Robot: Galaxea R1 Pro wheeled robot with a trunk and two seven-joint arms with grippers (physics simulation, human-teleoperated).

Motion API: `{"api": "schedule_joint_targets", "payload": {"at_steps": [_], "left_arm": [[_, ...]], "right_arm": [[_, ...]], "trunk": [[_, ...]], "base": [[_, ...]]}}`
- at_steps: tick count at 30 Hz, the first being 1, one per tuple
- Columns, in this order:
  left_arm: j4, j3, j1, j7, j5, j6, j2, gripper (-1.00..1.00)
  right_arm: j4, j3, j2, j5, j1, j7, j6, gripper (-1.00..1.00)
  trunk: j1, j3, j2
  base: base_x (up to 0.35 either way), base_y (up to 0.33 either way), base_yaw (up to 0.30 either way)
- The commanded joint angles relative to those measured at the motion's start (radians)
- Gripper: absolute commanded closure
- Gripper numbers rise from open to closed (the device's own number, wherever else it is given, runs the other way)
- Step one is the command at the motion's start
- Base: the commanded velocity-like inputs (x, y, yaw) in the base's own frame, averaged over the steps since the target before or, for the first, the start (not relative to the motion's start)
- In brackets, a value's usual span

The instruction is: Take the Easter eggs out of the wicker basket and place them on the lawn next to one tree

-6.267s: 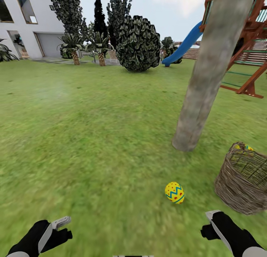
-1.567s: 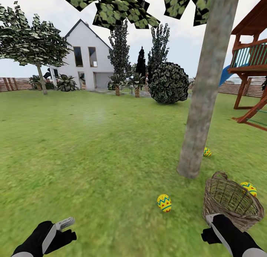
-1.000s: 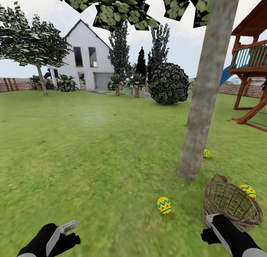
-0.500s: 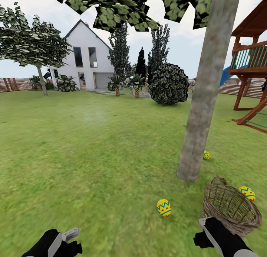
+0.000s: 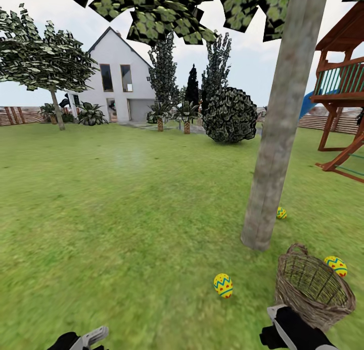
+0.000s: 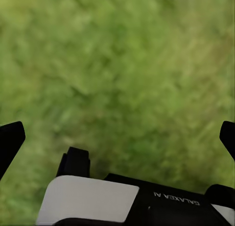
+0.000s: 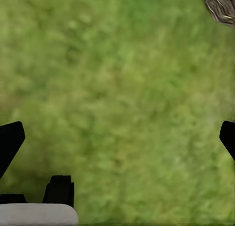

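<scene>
Looking at the lawn (image 5: 126, 208) from the head cam: all three Easter eggs are out of the wicker basket (image 5: 312, 294) afaict, which looks empty inside. One egg (image 5: 223, 285) lies on the grass just left of the basket, another egg (image 5: 335, 265) sits right behind its far rim, and a third egg (image 5: 281, 213) is just beside the tree (image 5: 275, 152) trunk on its far side.

Both tools are wide open w/ nothing held: left tool (image 6: 117, 138) and right tool (image 7: 117, 138) each show fingertips spread over bare grass.

What could go wrong imo: the two eggs by the basket may not count as "next to" the tree, esp. the one behind the rim. Also a low right arm swing could clip the basket and tip it, since the right tool (image 5: 283, 324) sits just in front of it.

Head cam gives the whole layout; the right wrist cam adds a corner of wicker close by.
</scene>
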State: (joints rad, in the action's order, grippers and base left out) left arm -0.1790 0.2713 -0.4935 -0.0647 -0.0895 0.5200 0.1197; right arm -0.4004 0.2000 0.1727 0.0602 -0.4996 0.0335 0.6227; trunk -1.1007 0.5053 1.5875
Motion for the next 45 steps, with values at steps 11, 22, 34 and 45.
{"api": "schedule_joint_targets", "payload": {"at_steps": [11,22,34,45], "left_arm": [[0.031,-0.002,0.001,0.002,-0.008,0.006,-0.002,-1.00],[0.221,-0.004,0.001,0.001,-0.006,-0.133,0.016,-1.00],[0.238,-0.004,0.045,0.001,-0.007,-0.160,0.018,-1.00],[0.239,-0.004,0.129,-0.003,-0.006,-0.271,0.017,-1.00]], "right_arm": [[0.082,0.005,-0.004,0.011,0.000,0.000,-0.009,-1.00],[0.280,0.002,-0.034,0.012,0.000,-0.001,-0.194,-1.00],[0.470,0.003,-0.064,0.011,0.000,-0.001,-0.358,-1.00],[0.497,0.003,-0.083,0.010,0.066,-0.003,-0.464,-1.00]], "trunk": [[0.042,-0.033,-0.077],[0.085,-0.068,-0.154],[0.131,-0.106,-0.238],[0.173,-0.142,-0.315]], "base": [[0.000,0.000,0.000],[0.000,0.000,0.000],[0.000,0.000,0.000],[0.000,0.000,0.000]]}}
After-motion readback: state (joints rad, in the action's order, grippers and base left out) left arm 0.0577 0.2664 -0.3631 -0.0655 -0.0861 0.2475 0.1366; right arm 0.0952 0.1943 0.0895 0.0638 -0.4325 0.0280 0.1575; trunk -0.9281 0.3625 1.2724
